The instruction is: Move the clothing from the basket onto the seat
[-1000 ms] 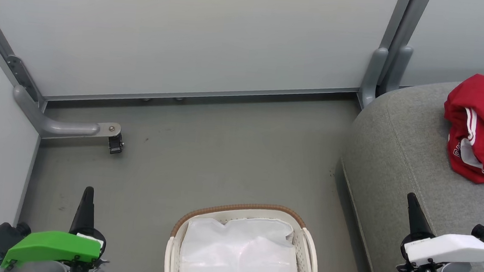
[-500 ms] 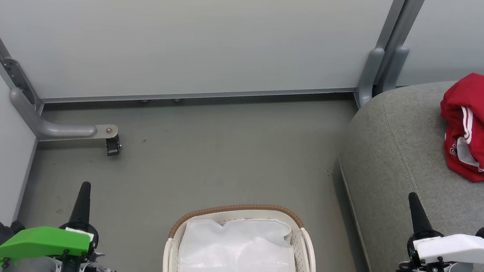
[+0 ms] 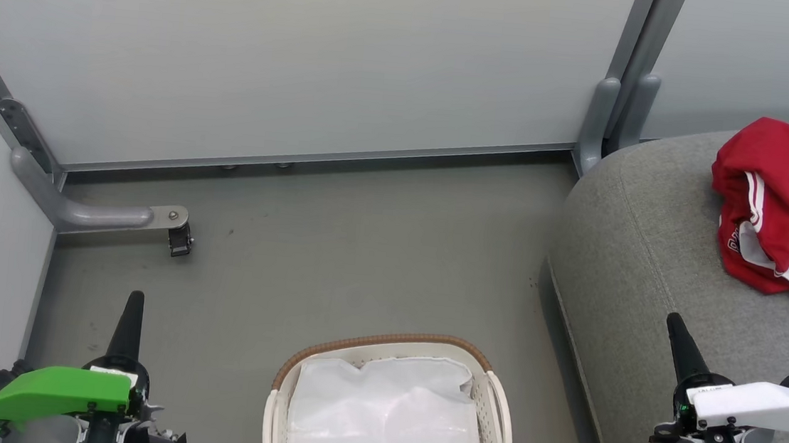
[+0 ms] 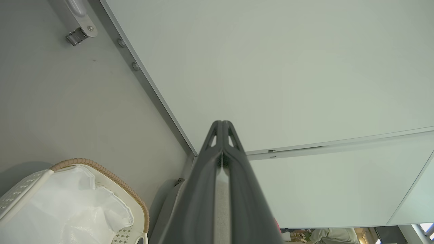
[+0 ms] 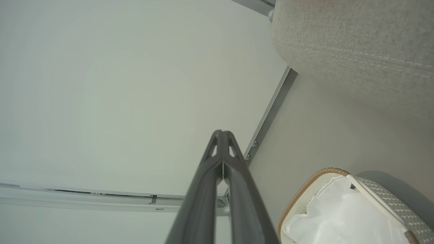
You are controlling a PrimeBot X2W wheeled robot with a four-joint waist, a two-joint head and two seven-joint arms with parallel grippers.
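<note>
Nearby | basket: liner inside | clothing on seat | partition foot left

No text can be read. White lettering runs down the near left edge of the red clothing, which lies on the seat at the far right. Folds hide part of the lettering, and the letters that show are too small to make out. A tiny dark label sits on the left end of the white cover behind the right tool, and it is also too small to read.
</note>
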